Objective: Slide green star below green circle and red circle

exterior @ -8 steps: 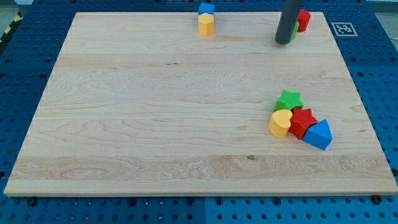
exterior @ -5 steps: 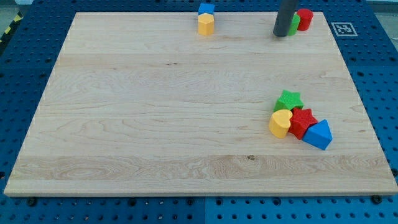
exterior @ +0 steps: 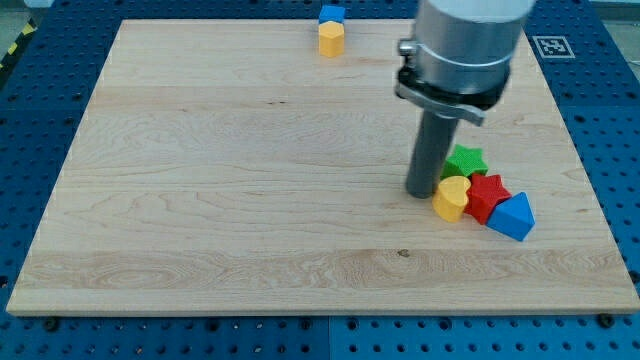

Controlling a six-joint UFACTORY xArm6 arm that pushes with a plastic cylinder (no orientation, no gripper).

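Note:
The green star [exterior: 466, 160] lies at the view's right, in a cluster with a yellow heart [exterior: 451, 197], a red star [exterior: 487, 196] and a blue triangle [exterior: 512, 216]. My tip [exterior: 422, 193] is on the board just left of the yellow heart and below-left of the green star, very close to both. The arm's wide grey body hides the board's top right, so the green circle and red circle do not show.
A blue block [exterior: 331, 14] and a yellow block [exterior: 331, 39] sit together at the board's top edge, left of the arm. A black-and-white marker [exterior: 552, 46] lies off the board at the top right.
My tip has moved from the top right, beside the green and red circles, down to the left side of the cluster. The arm now covers the two circles. No block has visibly moved.

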